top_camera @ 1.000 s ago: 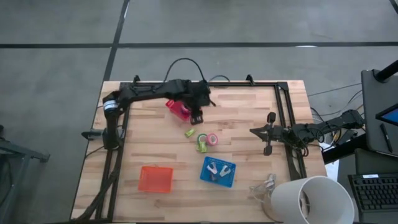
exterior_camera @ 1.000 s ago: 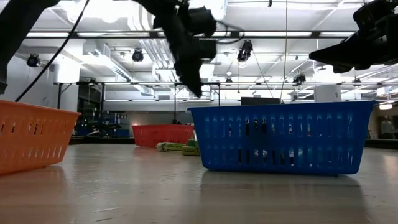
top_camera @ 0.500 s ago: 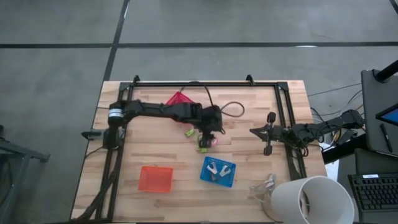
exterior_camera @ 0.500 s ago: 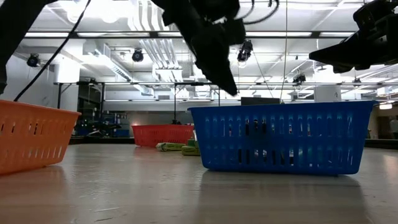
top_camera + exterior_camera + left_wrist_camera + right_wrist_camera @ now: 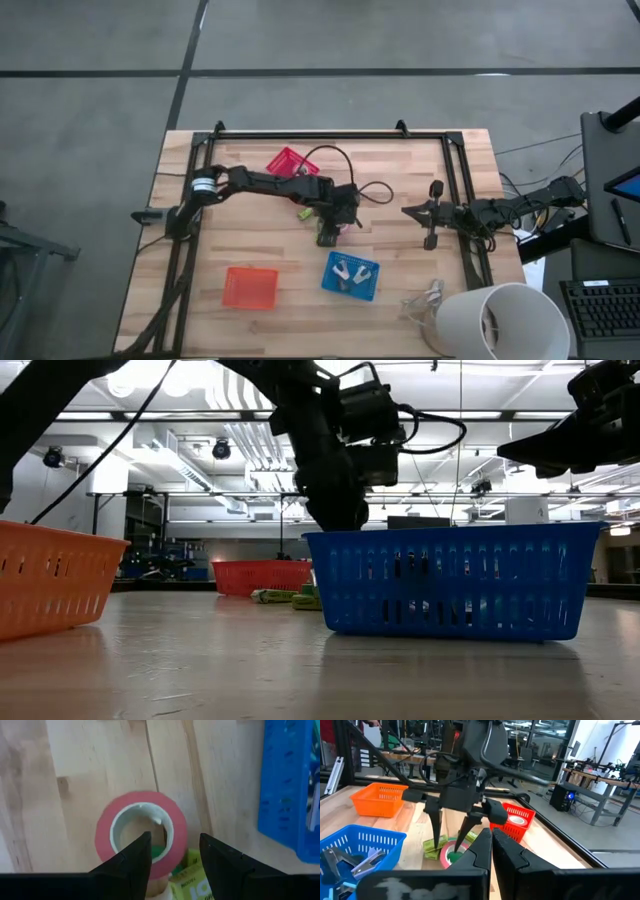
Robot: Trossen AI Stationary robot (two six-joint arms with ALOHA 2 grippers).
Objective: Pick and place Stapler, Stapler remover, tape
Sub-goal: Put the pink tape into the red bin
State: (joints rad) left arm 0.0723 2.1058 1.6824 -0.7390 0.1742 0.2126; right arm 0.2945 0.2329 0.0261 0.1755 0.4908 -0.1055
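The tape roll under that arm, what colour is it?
Pink-red with a pale centre; the tape roll shows best in the left wrist view.

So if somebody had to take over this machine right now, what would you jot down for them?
Left gripper: open, poised over the pink tape roll, gripping nothing.
Right gripper: shut, empty, parked by the table's right edge.
Green tape roll: beside the pink one, mid-table.
Blue basket: holds metal claw pieces.
Red basket: has a roll inside.
Orange basket: contents unclear.
Left to do: pick up both loose tape rolls and bin them.
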